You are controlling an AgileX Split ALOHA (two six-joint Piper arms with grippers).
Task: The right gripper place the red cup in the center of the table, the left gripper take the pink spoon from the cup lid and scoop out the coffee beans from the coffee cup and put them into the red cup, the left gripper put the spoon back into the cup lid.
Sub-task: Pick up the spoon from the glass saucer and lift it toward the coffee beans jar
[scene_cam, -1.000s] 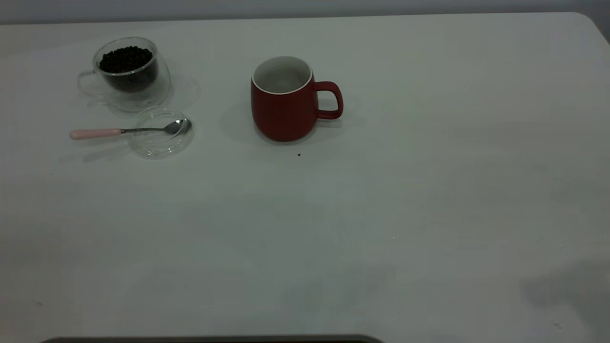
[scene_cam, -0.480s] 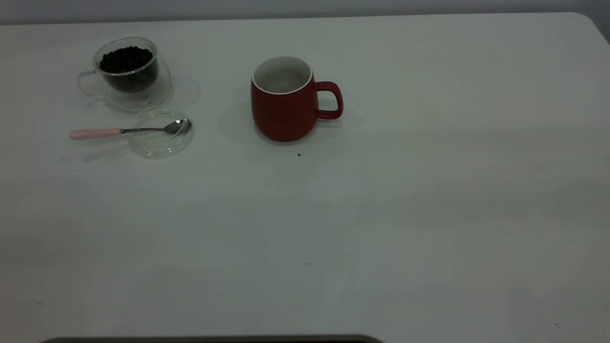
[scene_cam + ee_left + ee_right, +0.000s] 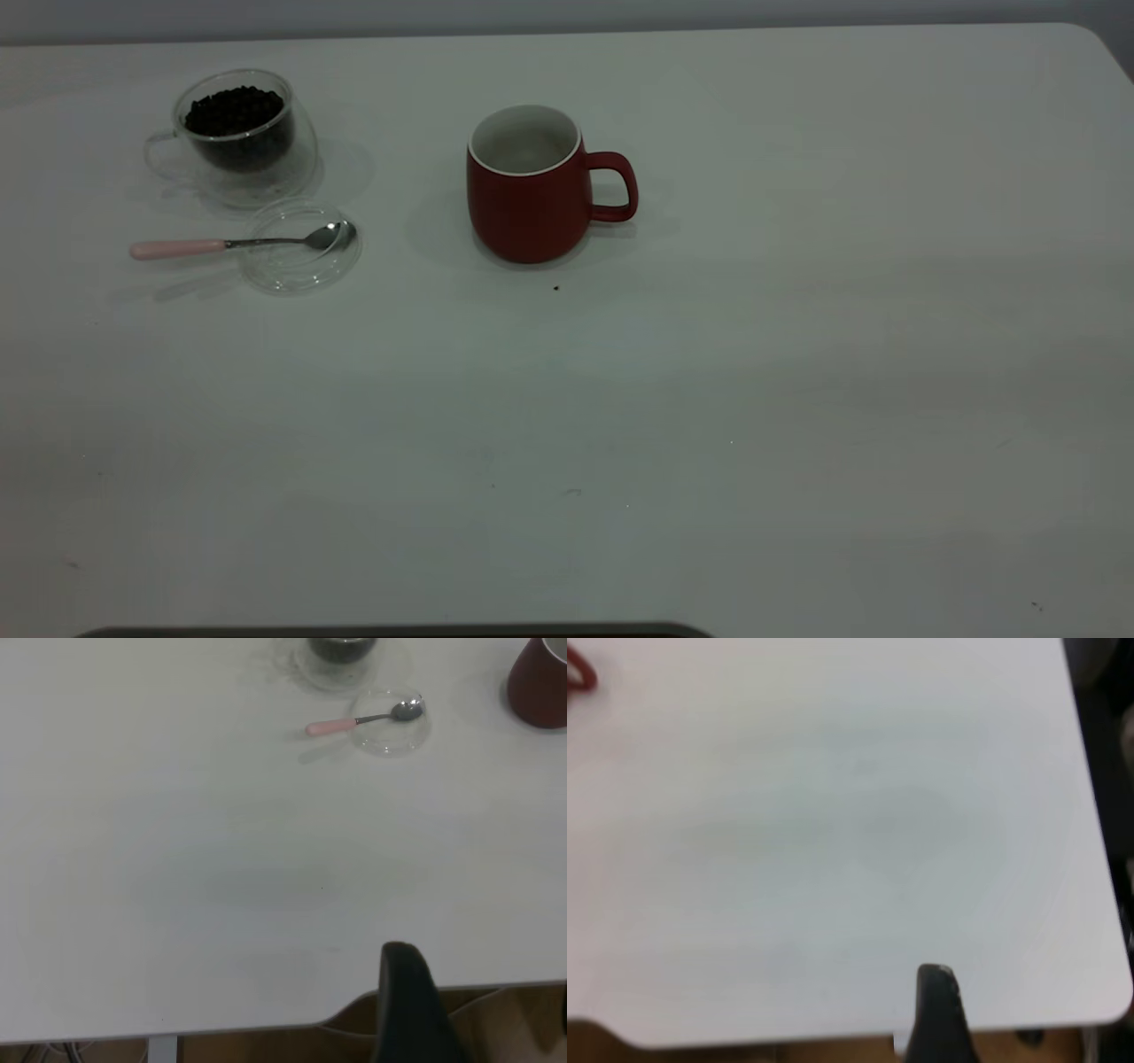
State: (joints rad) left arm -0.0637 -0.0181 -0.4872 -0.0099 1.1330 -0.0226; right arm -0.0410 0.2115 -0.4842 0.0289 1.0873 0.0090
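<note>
You see the red cup standing upright near the middle of the table, its handle toward the right arm's side. Off to the left, the coffee cup holds the coffee beans. Just in front of it lies the cup lid, with the pink spoon resting across it, bowl inside the lid, pink handle sticking out over the table. Your left gripper sits back at the table's near edge, well apart from the spoon; your right gripper does likewise on its side. Both are open.
</note>
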